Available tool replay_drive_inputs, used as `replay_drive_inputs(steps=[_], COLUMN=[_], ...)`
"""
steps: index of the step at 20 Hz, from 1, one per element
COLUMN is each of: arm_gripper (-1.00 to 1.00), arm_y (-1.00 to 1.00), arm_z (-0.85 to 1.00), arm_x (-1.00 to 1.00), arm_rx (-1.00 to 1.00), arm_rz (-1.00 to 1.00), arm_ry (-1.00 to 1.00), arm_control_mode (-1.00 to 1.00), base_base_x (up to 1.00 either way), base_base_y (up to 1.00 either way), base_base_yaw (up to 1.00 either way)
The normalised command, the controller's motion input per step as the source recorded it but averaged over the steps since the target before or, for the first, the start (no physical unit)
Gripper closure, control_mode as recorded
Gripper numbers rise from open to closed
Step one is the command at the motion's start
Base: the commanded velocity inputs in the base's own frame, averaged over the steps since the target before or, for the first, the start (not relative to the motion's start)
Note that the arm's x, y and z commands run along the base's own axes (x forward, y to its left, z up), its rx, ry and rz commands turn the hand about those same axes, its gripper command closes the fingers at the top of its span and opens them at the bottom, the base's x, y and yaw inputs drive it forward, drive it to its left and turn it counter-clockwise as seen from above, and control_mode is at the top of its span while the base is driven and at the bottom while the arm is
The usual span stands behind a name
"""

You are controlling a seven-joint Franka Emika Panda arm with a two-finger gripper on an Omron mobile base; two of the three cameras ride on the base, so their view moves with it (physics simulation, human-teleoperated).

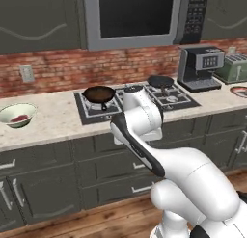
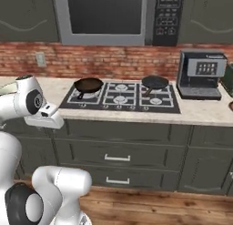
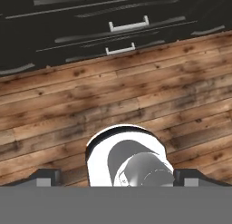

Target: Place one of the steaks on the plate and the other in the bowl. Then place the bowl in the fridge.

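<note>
Speckled beige counter (image 1: pixel 58 119) runs under a red brick wall. Toward its left end sits one pale cream-green bowl (image 1: pixel 18 114), wide and conical, with one red-pink steak (image 1: pixel 20 118) lying inside. At the far right edge, one red-rimmed plate (image 1: pixel 240 91) peeks in. Two black pans (image 1: pixel 99 94) rest on the hob. Over the wooden floor (image 3: pixel 136 96), the gripper (image 3: pixel 117 177) points down, jaws spread wide, empty.

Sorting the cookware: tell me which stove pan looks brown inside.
The left frying pan on the back-left burner; its inside is reddish-brown, while the right pan is plain black.
</note>
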Motion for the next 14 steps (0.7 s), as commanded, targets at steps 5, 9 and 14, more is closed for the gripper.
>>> replay_drive_inputs(steps=[5, 9, 14], arm_gripper=[-1.0, -1.0, -1.0], arm_y=[0.0, 0.0, 0.0], arm_z=[0.0, 0.0, 0.0], arm_x=[0.0, 0.0, 0.0], arm_rx=[0.0, 0.0, 0.0], arm_rz=[0.0, 0.0, 0.0], arm_ry=[0.0, 0.0, 0.0], arm_control_mode=[1.0, 1.0, 1.0], base_base_x=[0.42, 0.47, 0.47], base_base_y=[1.0, 1.0, 1.0], base_base_yaw=[0.0, 0.01, 0.0])
